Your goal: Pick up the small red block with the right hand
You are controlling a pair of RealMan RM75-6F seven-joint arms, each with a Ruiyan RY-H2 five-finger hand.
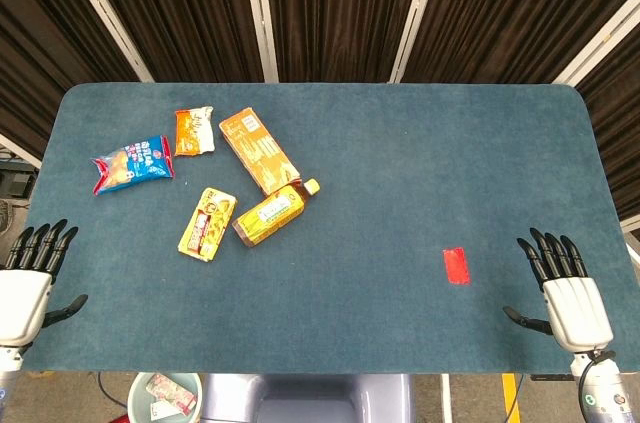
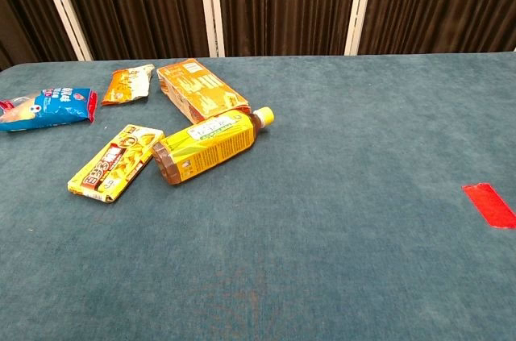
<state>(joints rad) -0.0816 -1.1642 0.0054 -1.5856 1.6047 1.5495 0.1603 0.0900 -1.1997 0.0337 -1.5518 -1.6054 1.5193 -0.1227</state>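
A blue-green felt-covered worktop (image 1: 400,173) with rounded corners fills the head view, with dark pleated curtains behind it.

The small flat red rectangular block (image 1: 456,265) lies on the worktop at about 4 o'clock from the centre, alone on bare felt. In the chest view it sits at the far right edge, around 3 o'clock (image 2: 489,205).

The right robot hand (image 1: 562,283), white-backed with black fingers, hovers above the near right edge of the worktop, palm down, fingers spread and pointing away from the robot, holding nothing. The red block lies at about 9 o'clock from its fingertips, near but apart from it.

The left robot hand (image 1: 32,278) mirrors it at the near left edge, fingers spread and empty. Neither hand appears in the chest view.

A cluster of snacks lies at about 10 o'clock from the centre, well apart from the block: a blue and red crinkled snack bag (image 1: 133,165), a small orange and white snack packet (image 1: 194,130), a long orange cardboard box (image 1: 259,150), a yellow flat snack box (image 1: 208,222), and a yellow-labelled plastic drink bottle (image 1: 274,213) lying on its side, its cap end just beside the orange box.
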